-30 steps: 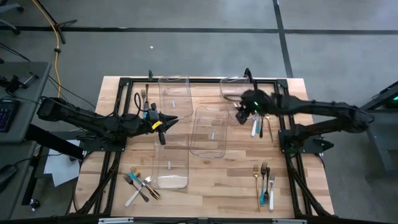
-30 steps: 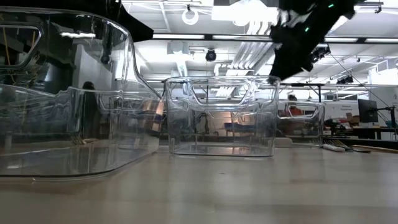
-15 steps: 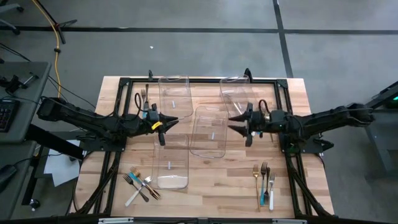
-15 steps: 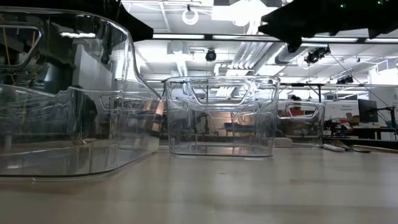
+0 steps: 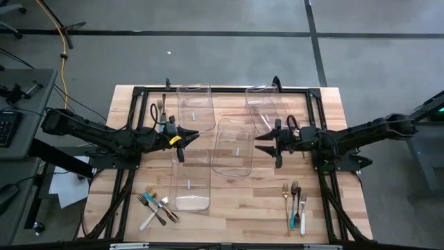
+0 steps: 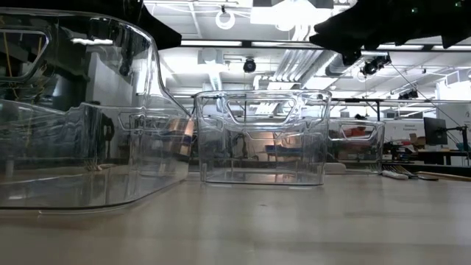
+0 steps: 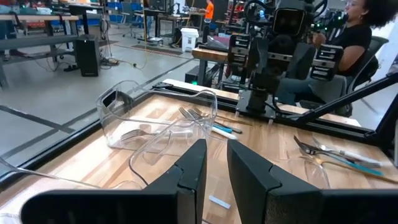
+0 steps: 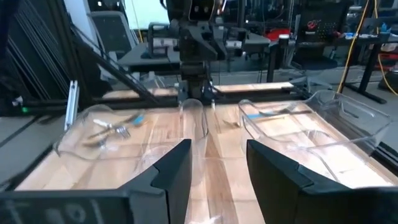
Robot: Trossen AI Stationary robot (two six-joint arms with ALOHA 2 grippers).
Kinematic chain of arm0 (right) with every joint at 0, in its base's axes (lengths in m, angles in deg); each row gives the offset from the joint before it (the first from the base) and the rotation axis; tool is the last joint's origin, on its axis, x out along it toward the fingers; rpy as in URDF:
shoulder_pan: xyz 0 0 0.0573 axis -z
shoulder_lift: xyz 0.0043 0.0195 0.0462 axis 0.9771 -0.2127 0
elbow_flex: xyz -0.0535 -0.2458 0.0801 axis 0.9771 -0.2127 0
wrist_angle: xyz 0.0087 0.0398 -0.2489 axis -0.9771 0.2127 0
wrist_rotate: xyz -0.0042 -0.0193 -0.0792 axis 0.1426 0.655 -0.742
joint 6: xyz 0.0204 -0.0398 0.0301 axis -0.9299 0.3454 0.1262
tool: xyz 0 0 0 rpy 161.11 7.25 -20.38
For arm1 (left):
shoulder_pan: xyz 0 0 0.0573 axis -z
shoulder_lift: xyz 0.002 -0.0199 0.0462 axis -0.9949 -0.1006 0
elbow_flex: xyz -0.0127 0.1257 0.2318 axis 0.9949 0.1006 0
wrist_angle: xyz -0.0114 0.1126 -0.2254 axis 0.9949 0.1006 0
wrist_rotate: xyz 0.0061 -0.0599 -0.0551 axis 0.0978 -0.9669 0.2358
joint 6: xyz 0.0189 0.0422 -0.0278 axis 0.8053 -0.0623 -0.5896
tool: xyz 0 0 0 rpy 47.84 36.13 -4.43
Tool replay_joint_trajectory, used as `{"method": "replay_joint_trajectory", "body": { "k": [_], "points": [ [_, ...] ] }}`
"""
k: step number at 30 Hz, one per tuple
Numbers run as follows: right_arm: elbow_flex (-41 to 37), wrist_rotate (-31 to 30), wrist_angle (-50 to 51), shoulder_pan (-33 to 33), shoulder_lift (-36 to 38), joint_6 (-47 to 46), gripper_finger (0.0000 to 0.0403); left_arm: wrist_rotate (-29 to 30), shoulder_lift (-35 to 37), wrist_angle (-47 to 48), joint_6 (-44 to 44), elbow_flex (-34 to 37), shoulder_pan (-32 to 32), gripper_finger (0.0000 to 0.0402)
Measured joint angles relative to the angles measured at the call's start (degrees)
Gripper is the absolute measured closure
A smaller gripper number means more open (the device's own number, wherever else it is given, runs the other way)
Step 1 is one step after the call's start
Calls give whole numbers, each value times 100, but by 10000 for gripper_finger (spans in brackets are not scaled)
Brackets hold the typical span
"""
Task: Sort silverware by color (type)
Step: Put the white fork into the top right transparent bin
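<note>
The silverware lies in loose groups on the wooden table: forks at the near left [image 5: 156, 205], gold and teal-handled pieces at the near right [image 5: 294, 203], a few at the far left [image 5: 159, 107], and more [image 7: 205, 118] by the right arm. My left gripper [image 5: 186, 141] hovers level between the left clear bins, its fingers a narrow gap apart, with nothing in them. My right gripper [image 5: 266, 143] hovers level beside the middle bin [image 5: 234, 146], open and empty. The two grippers face each other.
Four clear plastic bins stand on the table: far left [image 5: 194, 104], far right [image 5: 263, 101], middle, and near left [image 5: 191, 182]. A black frame [image 5: 208, 89] edges the table. A person sits beyond the table's right side [image 7: 354, 37].
My right gripper has swung away from the far-right silverware toward the table's near edge. It has tipped from pointing down to level, and now faces the table's left. Its fingers stay open. My left arm has kept still.
</note>
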Motion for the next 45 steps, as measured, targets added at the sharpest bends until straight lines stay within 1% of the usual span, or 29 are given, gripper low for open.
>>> {"method": "replay_joint_trajectory", "body": {
  "k": [1, 3, 5, 6, 8, 12, 14, 16, 19, 21, 24, 28, 32, 36, 45],
  "points": [
    [0, 0, -76, 0, 0, -56, 253, 0, 1, 28, -59, 0, 0, 346],
    [103, 2, -21, 0, 0, -483, 253, 0, -1, 101, -112, 0, -1, 346],
    [480, 144, 601, 2, 0, -1037, 253, 0, -1, 91, -78, 0, 0, 346],
    [754, 294, 1158, -6, 0, -1297, 253, 0, -1, 85, -71, 0, 0, 346],
    [1399, 559, 2585, -114, -75, -1796, 253, 0, -1, 96, -70, 0, 0, 346],
    [2705, 552, 5506, -604, -587, -2882, 253, 0, -1, 95, -69, 0, -1, 346],
    [3218, 561, 6771, -922, -969, -3688, 253, 0, -1, 94, -69, 0, -2, 346],
    [3604, 724, 7840, -1294, -1407, -4576, 253, 0, -1, 101, -70, 0, -2, 346],
    [3963, 1445, 8820, -1867, -2068, -5528, 253, 0, -1, 121, -114, 0, -2, 346],
    [4090, 2043, 9116, -2233, -2494, -5840, 253, 0, -1, 153, -115, 0, -2, 346],
    [4195, 2781, 9167, -2739, -3053, -6047, 253, -7, -1, 148, -115, 0, 0, 346],
    [4223, 3365, 9137, -3313, -3707, -6054, 253, -203, -1, 146, -117, 0, 0, 346],
    [4223, 3643, 9144, -3725, -4264, -6051, 253, -297, -1, 143, -119, 0, 0, 346],
    [4223, 3855, 9150, -3990, -4647, -6006, 253, -297, -1, 136, -117, 0, 0, 346],
    [4223, 3851, 8714, -4253, -5222, -5995, 253, -297, -1, 135, -116, 0, 0, 346]
  ]
}}
